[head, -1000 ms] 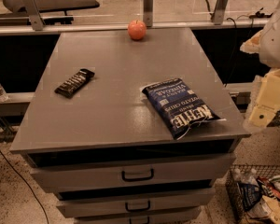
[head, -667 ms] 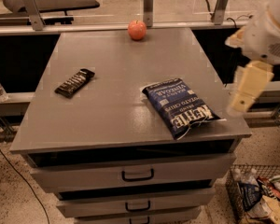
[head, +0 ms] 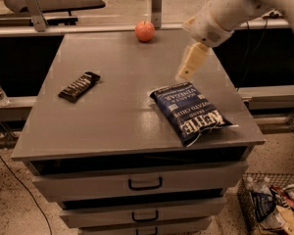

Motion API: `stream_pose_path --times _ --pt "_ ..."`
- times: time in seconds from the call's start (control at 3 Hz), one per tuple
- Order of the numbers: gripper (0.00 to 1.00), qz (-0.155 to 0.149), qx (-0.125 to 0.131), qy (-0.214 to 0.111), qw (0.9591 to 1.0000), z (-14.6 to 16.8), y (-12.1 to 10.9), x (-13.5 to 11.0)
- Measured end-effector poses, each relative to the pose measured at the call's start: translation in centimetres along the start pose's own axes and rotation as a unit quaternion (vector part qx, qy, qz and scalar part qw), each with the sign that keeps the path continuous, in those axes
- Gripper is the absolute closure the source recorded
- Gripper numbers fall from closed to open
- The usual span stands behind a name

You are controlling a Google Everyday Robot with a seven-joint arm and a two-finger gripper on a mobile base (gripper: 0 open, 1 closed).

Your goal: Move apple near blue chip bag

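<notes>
The apple (head: pixel 145 31) is small, round and orange-red. It sits at the far edge of the grey cabinet top (head: pixel 122 97), near the middle. The blue chip bag (head: pixel 188 111) lies flat at the front right, with white "Kettle" lettering. My gripper (head: pixel 190 64) hangs from the white arm that comes in from the upper right. It is above the table, just beyond the bag's far end and to the right of the apple, well short of it. It holds nothing.
A black-brown candy bar wrapper (head: pixel 79 86) lies on the left of the top. The cabinet has drawers (head: pixel 144 182) in front. A wire basket with trash (head: pixel 272 202) stands on the floor at the lower right. A metal post (head: pixel 157 6) stands behind the apple.
The arm has swung in from the right edge of the view, leftward and toward the far side, and is now over the table beyond the bag. The apple, the bag and the candy bar have not moved.
</notes>
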State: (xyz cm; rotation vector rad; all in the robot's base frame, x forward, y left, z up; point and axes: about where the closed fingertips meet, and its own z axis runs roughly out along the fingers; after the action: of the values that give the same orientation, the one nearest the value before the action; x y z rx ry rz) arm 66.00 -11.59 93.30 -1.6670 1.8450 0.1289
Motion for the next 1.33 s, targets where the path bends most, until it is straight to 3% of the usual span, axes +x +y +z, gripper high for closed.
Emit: stream_pose_path --times 0.33,0.67,1.0,1.33 --pt "0.00 0.004 0.002 -0.060 0.9982 4.9 -4.5 -3.3" --pt "0.00 0.004 0.021 -0.074 0.9971 4.0 -6.2 -3.9" --pt "0.00 0.004 0.021 -0.074 0.9971 4.0 -6.2 -3.9" --pt "0.00 0.019 0.040 -0.088 0.9951 5.9 -7.7 -4.4"
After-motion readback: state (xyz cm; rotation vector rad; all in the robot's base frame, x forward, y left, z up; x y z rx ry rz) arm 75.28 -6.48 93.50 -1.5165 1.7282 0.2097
